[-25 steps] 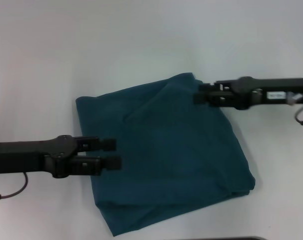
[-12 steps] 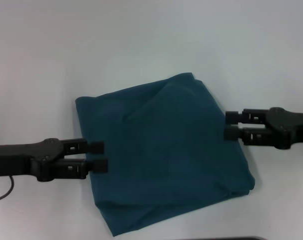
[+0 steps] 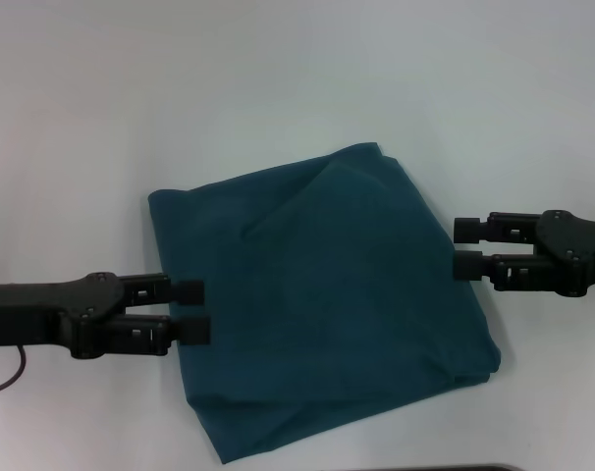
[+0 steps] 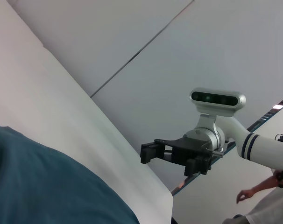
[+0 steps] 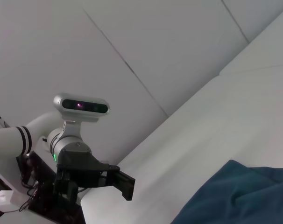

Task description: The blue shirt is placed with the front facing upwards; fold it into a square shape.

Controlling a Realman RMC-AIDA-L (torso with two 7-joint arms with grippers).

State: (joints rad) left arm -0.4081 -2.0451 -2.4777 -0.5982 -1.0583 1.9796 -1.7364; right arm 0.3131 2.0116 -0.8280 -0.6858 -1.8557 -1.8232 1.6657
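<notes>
Dark teal-blue cotton, folded into a rough, slightly skewed square, lies flat on the plain white desk point(image 3: 278, 78): this is the blue shirt point(image 3: 327, 304), sitting at the middle of the head view and reaching toward six o'clock, its print folded out of sight and a few soft creases running across the top layer. The left claw point(image 3: 191, 311), black and held level, sits at nine o'clock of the cloth, its two fingers point(image 3: 188, 291) parted by a small gap and their tips over the shirt's left edge, gripping nothing. The right claw point(image 3: 466, 246), also black and level, sits at three o'clock, its fingers likewise spread a little, tips just beside the shirt's right edge and pinching no fabric. The left wrist view shows a sweep of the teal cloth close by, and the right claw farther off beyond the desk edge; the right wrist view shows a corner of the cloth and the left claw opposite.
</notes>
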